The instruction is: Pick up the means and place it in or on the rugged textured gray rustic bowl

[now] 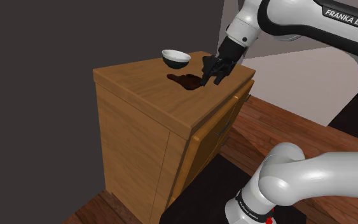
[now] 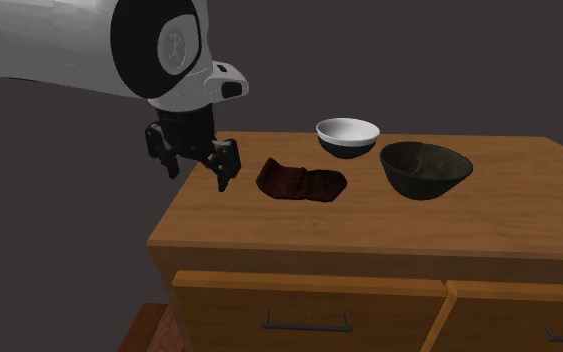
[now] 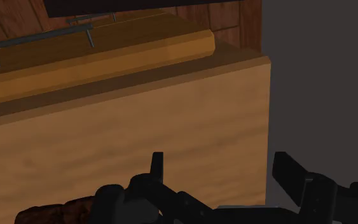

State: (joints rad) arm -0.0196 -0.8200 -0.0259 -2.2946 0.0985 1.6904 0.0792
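A dark brown, lumpy flat piece (image 2: 301,181) lies on the wooden cabinet top (image 2: 369,225); it also appears as a dark patch (image 1: 187,81) in the shoulder view. To the second exterior view's right of it stands the rough dark grey bowl (image 2: 426,169), upright and empty. My black gripper (image 2: 197,170) hangs open just above the top near its end edge, to the second exterior view's left of the brown piece and apart from it. The wrist view has the spread fingers (image 3: 157,167) with nothing between them, and the brown piece (image 3: 56,211) beside the gripper (image 3: 222,170).
A white bowl with a dark outside (image 2: 348,137) (image 1: 176,58) stands behind the brown piece. The cabinet front carries drawers with thin bar handles (image 2: 306,322). Past the cabinet's end edge (image 3: 268,127) there is a drop beside a dark wall. Wooden floor (image 1: 279,121) surrounds the cabinet.
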